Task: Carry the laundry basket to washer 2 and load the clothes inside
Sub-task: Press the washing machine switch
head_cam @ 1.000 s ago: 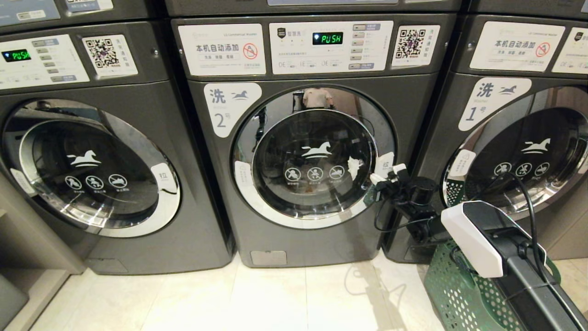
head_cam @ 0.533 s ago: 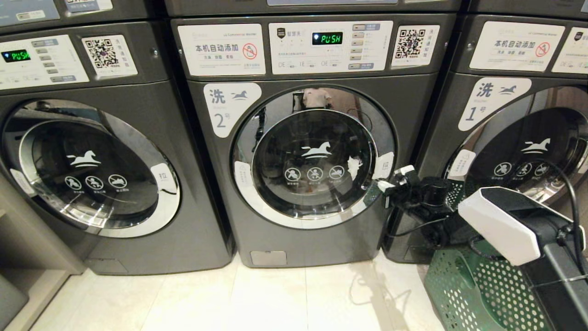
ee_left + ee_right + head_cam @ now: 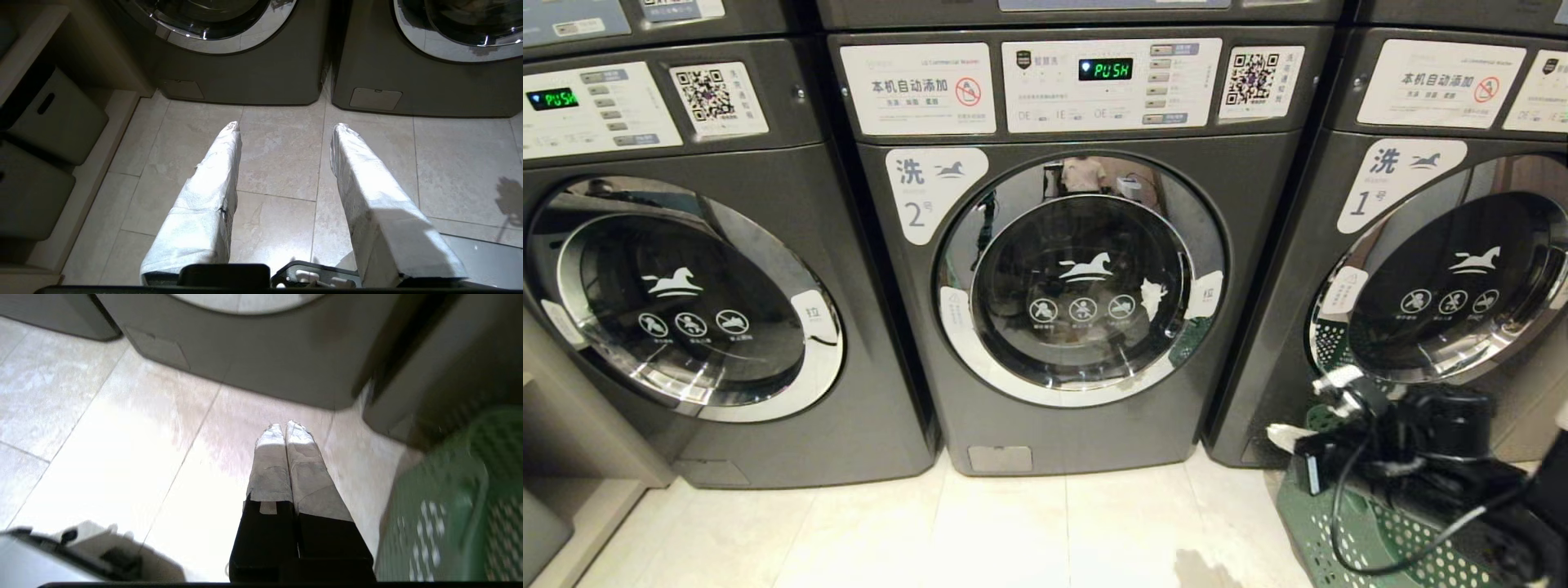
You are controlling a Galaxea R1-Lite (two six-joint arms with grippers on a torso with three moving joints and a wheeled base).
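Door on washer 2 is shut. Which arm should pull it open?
Probably right. The right gripper hangs near the laundry basket, on the side of washer 2's pull tab. The left gripper hangs over floor, outside the head view.

You've got washer 2 [image 3: 1062, 269] w/ matt dark grey body, glossy chrome door rim, glass window, torn paper-like sticker. Laundry basket [image 3: 1347, 531]: green perforated plastic. Floor tiles [image 3: 282, 163]: smooth, slight sheen. Left gripper [image 3: 286, 126] fingers wrapped in crinkled white paper-like tape.

Three washers [image 3: 1078, 269], one basket [image 3: 1372, 539]
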